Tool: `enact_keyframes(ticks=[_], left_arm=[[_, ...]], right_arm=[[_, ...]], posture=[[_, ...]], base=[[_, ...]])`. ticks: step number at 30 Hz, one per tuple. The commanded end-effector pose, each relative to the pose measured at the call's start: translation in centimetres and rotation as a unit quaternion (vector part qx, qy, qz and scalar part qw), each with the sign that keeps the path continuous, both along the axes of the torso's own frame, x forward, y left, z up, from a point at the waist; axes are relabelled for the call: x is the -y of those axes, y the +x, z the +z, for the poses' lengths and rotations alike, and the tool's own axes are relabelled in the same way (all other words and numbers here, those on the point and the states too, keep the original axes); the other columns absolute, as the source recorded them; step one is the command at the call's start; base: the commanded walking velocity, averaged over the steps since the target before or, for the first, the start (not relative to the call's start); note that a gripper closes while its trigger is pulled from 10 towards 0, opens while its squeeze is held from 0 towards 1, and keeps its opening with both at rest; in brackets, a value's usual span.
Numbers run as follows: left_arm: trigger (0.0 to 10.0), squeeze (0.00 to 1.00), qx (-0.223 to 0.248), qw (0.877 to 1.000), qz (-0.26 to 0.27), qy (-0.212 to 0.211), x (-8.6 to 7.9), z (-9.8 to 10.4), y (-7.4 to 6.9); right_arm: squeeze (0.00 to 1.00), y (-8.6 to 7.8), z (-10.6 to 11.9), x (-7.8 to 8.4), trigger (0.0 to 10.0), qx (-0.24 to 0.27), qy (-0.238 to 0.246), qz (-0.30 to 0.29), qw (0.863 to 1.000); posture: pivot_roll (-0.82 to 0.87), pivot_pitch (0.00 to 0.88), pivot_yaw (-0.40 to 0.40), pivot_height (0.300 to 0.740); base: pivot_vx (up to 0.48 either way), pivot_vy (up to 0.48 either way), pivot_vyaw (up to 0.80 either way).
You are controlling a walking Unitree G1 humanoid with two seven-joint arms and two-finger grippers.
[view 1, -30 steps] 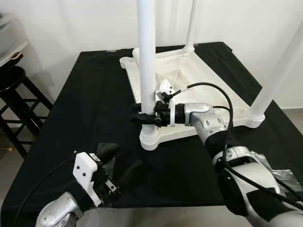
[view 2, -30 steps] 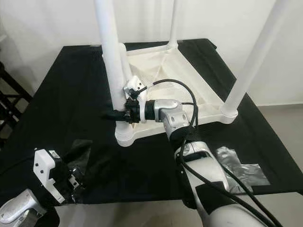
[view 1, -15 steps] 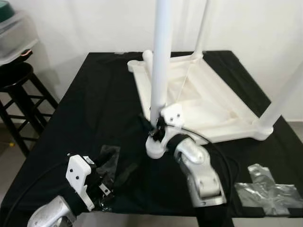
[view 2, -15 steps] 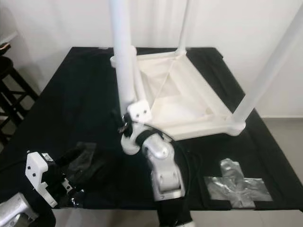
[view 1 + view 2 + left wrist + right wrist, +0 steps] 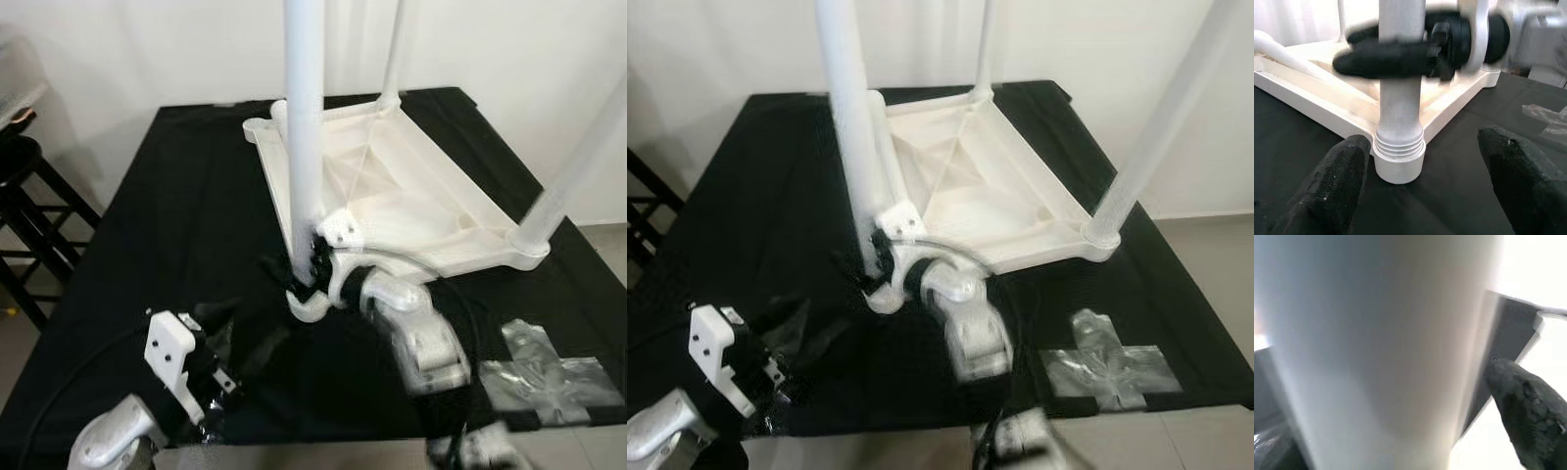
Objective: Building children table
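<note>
Since half a second ago the camera has shifted, so the whole scene sits differently in the head views; the right tool (image 5: 299, 266) is open around the near leg (image 5: 302, 147), and the right arm (image 5: 411, 328) now shows blurred, still bent up from the near table edge.

Upside down on the black table (image 5: 186, 225) lies the white children's table top (image 5: 411, 201), its underside facing up. The near leg stands upright in the top's near corner socket (image 5: 310, 304), and the threaded collar shows just above the socket in the left wrist view. The right tool's black fingers (image 5: 1391, 56) stand open around this leg low down, one on each side, just above the collar. In the right wrist view the leg (image 5: 1381, 347) is very close, with one finger (image 5: 1530, 416) clear of its side.

A second leg (image 5: 573, 162) rises from the right corner, and a third leg (image 5: 394, 49) from the far corner.

The left tool (image 5: 220, 338) hovers low over the table near its front edge, left of the socket and apart from it. Its fingers (image 5: 1334, 183) are spread wide, holding nothing, aimed at the socket.

Silver tape (image 5: 549, 367) lies on the table at the right. A dark stool (image 5: 24, 211) stands left of the table.
</note>
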State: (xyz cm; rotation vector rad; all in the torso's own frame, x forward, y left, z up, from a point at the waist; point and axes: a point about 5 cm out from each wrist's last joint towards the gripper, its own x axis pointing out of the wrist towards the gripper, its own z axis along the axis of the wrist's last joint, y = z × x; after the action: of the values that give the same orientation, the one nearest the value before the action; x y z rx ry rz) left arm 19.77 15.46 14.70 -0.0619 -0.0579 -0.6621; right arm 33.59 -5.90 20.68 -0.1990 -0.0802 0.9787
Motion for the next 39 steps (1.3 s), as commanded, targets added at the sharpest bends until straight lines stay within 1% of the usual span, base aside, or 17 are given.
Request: enact_keyframes(ticks=[1,2,3,5,6,8,15,16,18,19,25,28,34,36,37,38,39], left_arm=[[10.0,0.0,-0.007,1.0,0.003,0.002,0.0,-0.5,0.0],[10.0,0.0,-0.007,1.0,0.003,0.001,0.0,-0.5,0.0],[10.0,0.0,-0.007,1.0,0.003,0.001,0.0,-0.5,0.0],[10.0,0.0,-0.007,1.0,0.004,0.001,0.1,-0.5,0.1],[10.0,0.0,-0.007,1.0,0.004,0.001,0.1,-0.5,0.1],[10.0,0.0,-0.006,1.0,0.005,0.001,0.1,-0.5,0.1],[10.0,0.0,-0.008,1.0,0.004,0.0,0.0,-0.5,-0.1],[10.0,0.0,-0.008,1.0,0.004,0.0,0.0,-0.5,-0.1],[10.0,0.0,-0.008,1.0,0.004,0.0,0.0,-0.5,-0.1],[10.0,0.0,-0.008,1.0,0.004,0.001,0.0,-0.5,-0.2],[10.0,0.0,-0.009,1.0,0.003,0.0,0.0,-0.4,-0.3],[10.0,0.0,-0.009,1.0,0.003,0.0,0.0,-0.4,-0.3],[10.0,0.0,-0.009,1.0,0.002,-0.001,0.0,-0.3,-0.4],[10.0,0.0,-0.009,1.0,0.001,-0.001,0.0,-0.3,-0.5],[10.0,0.0,-0.009,1.0,0.0,-0.001,-0.1,-0.2,-0.6],[10.0,0.0,-0.009,1.0,0.0,-0.001,-0.1,-0.2,-0.6],[10.0,0.0,-0.009,1.0,0.002,0.0,-0.3,-0.1,-0.7]], right_arm=[[1.0,0.2,-0.3,-0.3,10.0,-0.007,0.0,0.063,0.998],[0.0,0.8,0.1,0.0,10.0,-0.001,-0.017,0.105,0.994],[0.0,0.8,0.1,0.0,10.0,-0.001,-0.017,0.105,0.994],[0.0,1.8,0.6,0.2,10.0,-0.016,-0.034,0.158,0.987],[0.0,1.8,0.6,0.2,10.0,-0.016,-0.034,0.158,0.987],[0.0,2.3,1.1,0.3,10.0,-0.042,-0.029,0.189,0.981],[0.0,3.4,1.3,0.2,10.0,-0.072,-0.029,0.197,0.977],[0.0,3.5,1.3,0.2,2.8,-0.076,-0.023,0.203,0.976],[0.0,3.5,1.3,0.2,2.8,-0.076,-0.023,0.203,0.976],[0.0,3.5,1.3,0.2,0.0,-0.08,-0.02,0.206,0.975],[0.0,3.7,0.6,1.1,0.0,-0.083,-0.019,0.211,0.974],[0.0,3.8,0.9,1.7,0.0,-0.077,0.001,0.199,0.977],[0.0,3.7,0.8,2.2,0.0,-0.067,0.001,0.186,0.98],[0.0,3.6,0.6,2.6,0.0,-0.057,-0.001,0.168,0.984],[0.0,3.1,0.0,2.7,0.0,-0.048,-0.004,0.128,0.991],[0.0,3.1,0.0,2.7,0.0,-0.048,-0.004,0.128,0.991],[0.0,2.4,-1.3,1.7,0.0,-0.033,0.035,-0.09,0.995]], posture=[[-0.02,0.095,0.018,0.74],[-0.02,0.091,0.017,0.74],[-0.02,0.091,0.017,0.74],[-0.01,0.09,0.013,0.74],[-0.01,0.09,0.013,0.74],[0.0,0.091,0.014,0.74],[0.0,0.095,0.014,0.74],[0.01,0.101,0.015,0.74],[0.01,0.101,0.015,0.74],[0.01,0.102,0.015,0.74],[0.0,0.106,0.02,0.74],[-0.01,0.117,0.03,0.74],[-0.01,0.123,0.031,0.74],[-0.01,0.129,0.028,0.74],[-0.01,0.139,0.015,0.74],[-0.01,0.139,0.015,0.74],[-0.03,0.149,0.026,0.74]], base=[[0.0,0.0,0.0],[0.0,0.0,0.0],[0.0,0.0,0.0],[0.0,0.0,0.0],[0.0,0.0,0.0],[0.0,0.0,0.0],[0.0,0.0,0.0],[0.0,0.0,0.0],[0.0,0.0,0.0],[0.0,0.0,0.0],[0.0,0.0,0.0],[0.0,0.0,0.0],[0.0,0.0,0.0],[0.0,0.0,0.0],[0.0,0.0,0.0],[0.0,0.0,0.0],[0.0,0.0,0.0]])
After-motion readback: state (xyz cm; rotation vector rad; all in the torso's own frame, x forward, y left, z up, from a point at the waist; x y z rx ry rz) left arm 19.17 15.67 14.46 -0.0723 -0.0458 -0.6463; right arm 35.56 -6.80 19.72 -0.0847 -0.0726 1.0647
